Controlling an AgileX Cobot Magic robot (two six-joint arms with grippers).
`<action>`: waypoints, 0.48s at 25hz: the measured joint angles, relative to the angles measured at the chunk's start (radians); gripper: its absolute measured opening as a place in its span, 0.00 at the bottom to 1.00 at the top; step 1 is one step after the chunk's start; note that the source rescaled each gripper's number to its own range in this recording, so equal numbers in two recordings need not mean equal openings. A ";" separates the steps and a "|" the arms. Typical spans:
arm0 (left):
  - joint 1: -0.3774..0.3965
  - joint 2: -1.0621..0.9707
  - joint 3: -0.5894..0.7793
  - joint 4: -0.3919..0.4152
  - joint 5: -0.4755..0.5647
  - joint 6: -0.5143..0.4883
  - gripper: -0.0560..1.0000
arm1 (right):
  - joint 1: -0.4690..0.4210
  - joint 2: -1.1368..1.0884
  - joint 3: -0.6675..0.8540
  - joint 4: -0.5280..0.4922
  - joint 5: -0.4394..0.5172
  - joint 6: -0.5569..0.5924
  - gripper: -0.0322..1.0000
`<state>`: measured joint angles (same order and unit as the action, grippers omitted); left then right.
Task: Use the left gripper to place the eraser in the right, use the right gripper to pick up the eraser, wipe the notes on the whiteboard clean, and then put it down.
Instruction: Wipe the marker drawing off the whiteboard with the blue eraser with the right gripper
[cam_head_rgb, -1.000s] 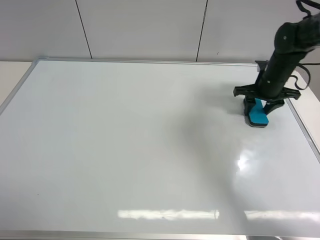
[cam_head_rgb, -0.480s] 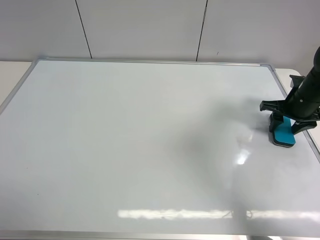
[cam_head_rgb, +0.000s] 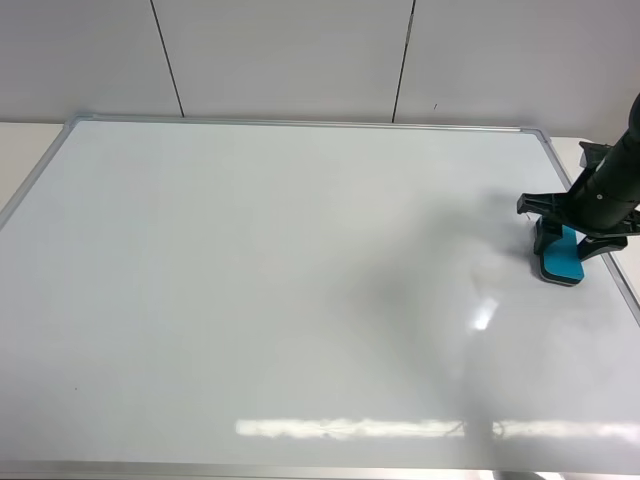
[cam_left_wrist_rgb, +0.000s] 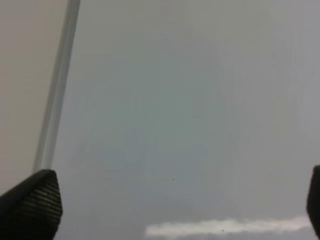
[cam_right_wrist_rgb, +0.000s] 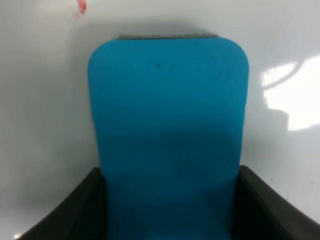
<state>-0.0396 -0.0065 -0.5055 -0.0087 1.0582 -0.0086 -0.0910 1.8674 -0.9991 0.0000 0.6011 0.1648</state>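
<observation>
The teal-blue eraser (cam_head_rgb: 562, 263) lies flat on the whiteboard (cam_head_rgb: 280, 290) near its right edge. My right gripper (cam_head_rgb: 568, 248) stands over it, its black fingers shut on the eraser's two sides. The right wrist view shows the eraser (cam_right_wrist_rgb: 167, 115) between the fingers (cam_right_wrist_rgb: 75, 210), with a small red remnant of the notes (cam_right_wrist_rgb: 81, 6) just beyond its far end. A small red mark shows in the exterior high view. My left gripper (cam_left_wrist_rgb: 172, 205) is out of the exterior high view. Its wrist view shows its fingertips (cam_left_wrist_rgb: 30, 205) wide apart and empty over bare whiteboard (cam_left_wrist_rgb: 175, 100).
The board's silver frame (cam_head_rgb: 592, 225) runs just right of the eraser. In the left wrist view the frame (cam_left_wrist_rgb: 57, 90) runs beside the left fingertip. A beige table (cam_head_rgb: 20, 150) lies beyond the board's left edge. A panelled wall (cam_head_rgb: 300, 50) stands behind.
My right gripper slid the eraser to the right and toward the front, then a little back again. It now stands near the board's right frame.
</observation>
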 joint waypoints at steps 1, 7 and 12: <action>0.000 0.000 0.000 0.000 0.000 0.000 1.00 | 0.000 0.007 -0.007 0.000 -0.002 0.000 0.04; 0.000 0.000 0.000 0.001 -0.003 0.000 1.00 | 0.026 0.077 -0.109 0.000 0.027 -0.001 0.04; 0.000 0.000 0.000 0.001 -0.003 0.000 1.00 | 0.076 0.180 -0.291 -0.013 0.061 -0.004 0.04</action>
<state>-0.0396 -0.0065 -0.5055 -0.0075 1.0551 -0.0086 -0.0154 2.0469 -1.2906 -0.0130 0.6622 0.1606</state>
